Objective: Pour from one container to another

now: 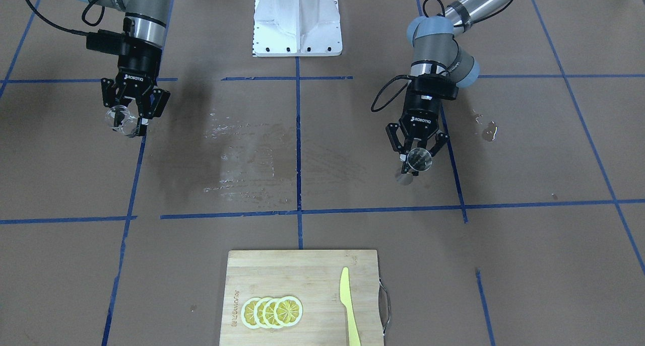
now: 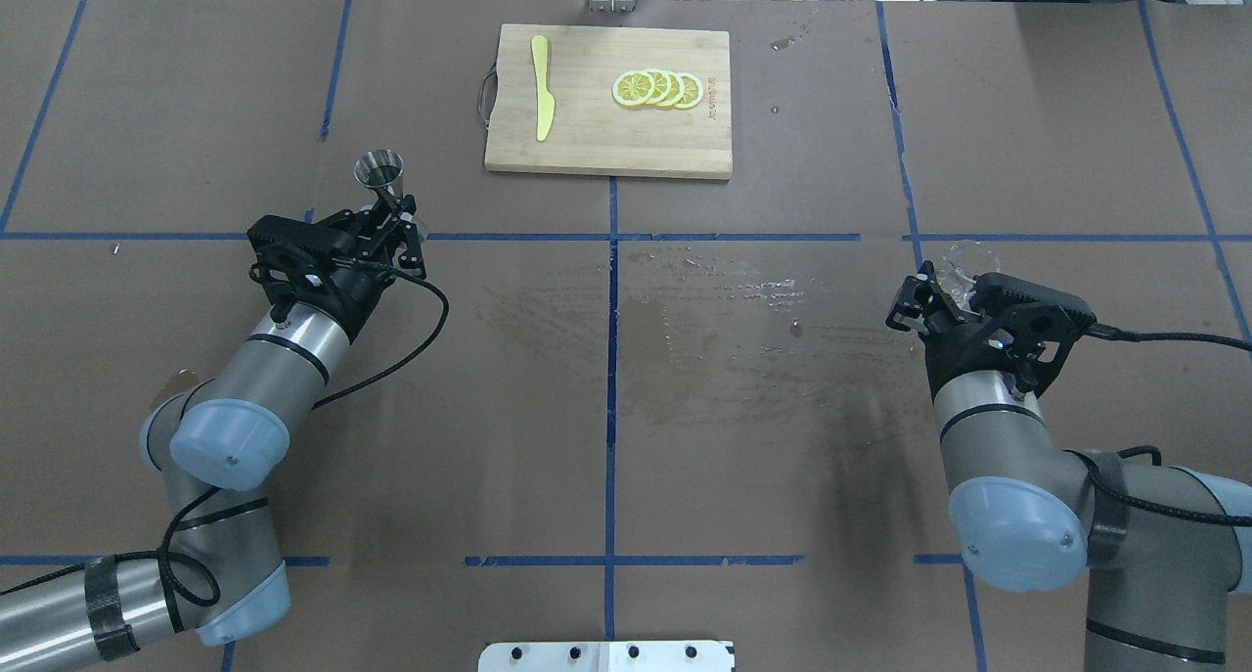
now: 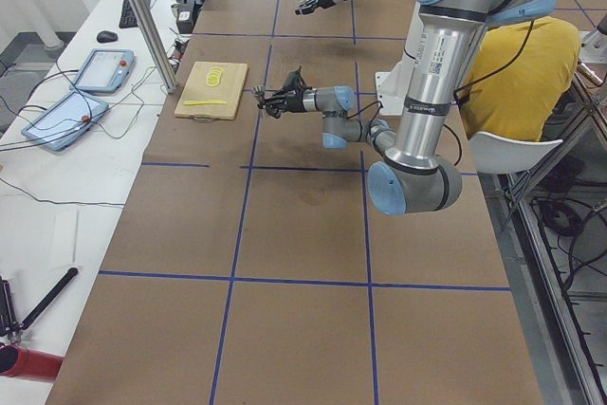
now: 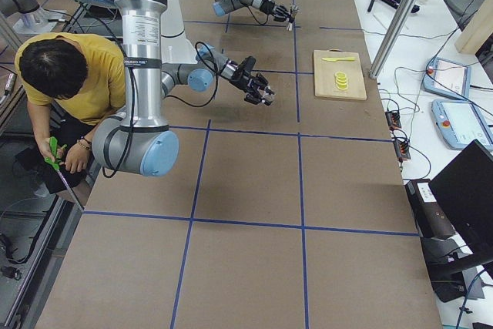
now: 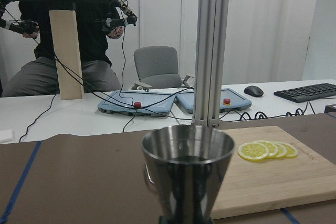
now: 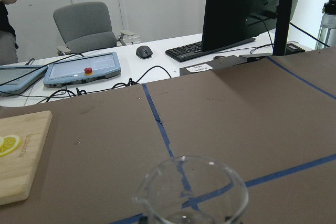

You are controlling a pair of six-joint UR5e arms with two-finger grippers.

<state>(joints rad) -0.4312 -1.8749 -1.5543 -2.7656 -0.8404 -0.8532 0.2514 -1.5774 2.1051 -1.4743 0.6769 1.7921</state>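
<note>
Carry stage: left pincer (image 1: 417,154) pinching jigger (image 2: 380,169), right pincer (image 1: 130,119) pinching glass (image 6: 191,192), well apart. Next: converge, tip glass over jigger.

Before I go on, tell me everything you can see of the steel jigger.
The jigger is shiny silver metal: two cones meeting at a narrow waist, wide upper mouth facing up. It is roughly upright, seemingly held clear of the table, on the robot's left, short of the cutting board. The left gripper is shut on its lower part; nothing else touches it. Any liquid inside cannot be made out.
</note>
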